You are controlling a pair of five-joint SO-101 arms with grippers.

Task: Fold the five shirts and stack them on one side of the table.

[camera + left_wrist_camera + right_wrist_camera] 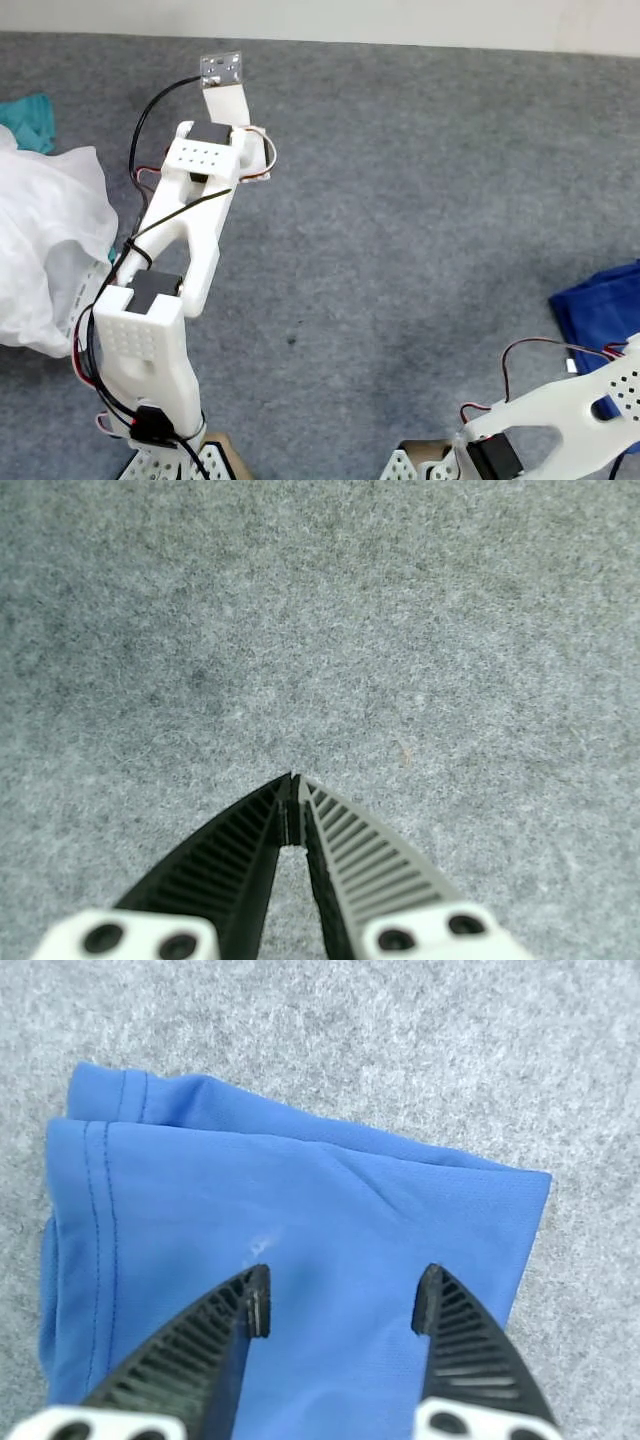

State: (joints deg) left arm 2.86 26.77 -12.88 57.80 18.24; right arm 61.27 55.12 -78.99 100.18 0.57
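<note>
A folded blue shirt (300, 1200) lies on the grey table surface at the right edge (603, 305). My right gripper (343, 1295) hangs open just above it, with both fingertips over the cloth and nothing gripped. The right arm (570, 405) comes in from the bottom edge, just right of the middle. My left arm (190, 200) stretches from the bottom left toward the far middle of the table. Its gripper (295, 780) is shut and empty over bare grey surface. A crumpled white shirt (45, 245) lies at the left edge, with a teal shirt (30, 115) behind it.
The grey felt-like surface (400, 200) is bare between the two arms and toward the back. A pale wall strip runs along the far edge (400, 20). Loose cables (540, 350) hang near the right arm.
</note>
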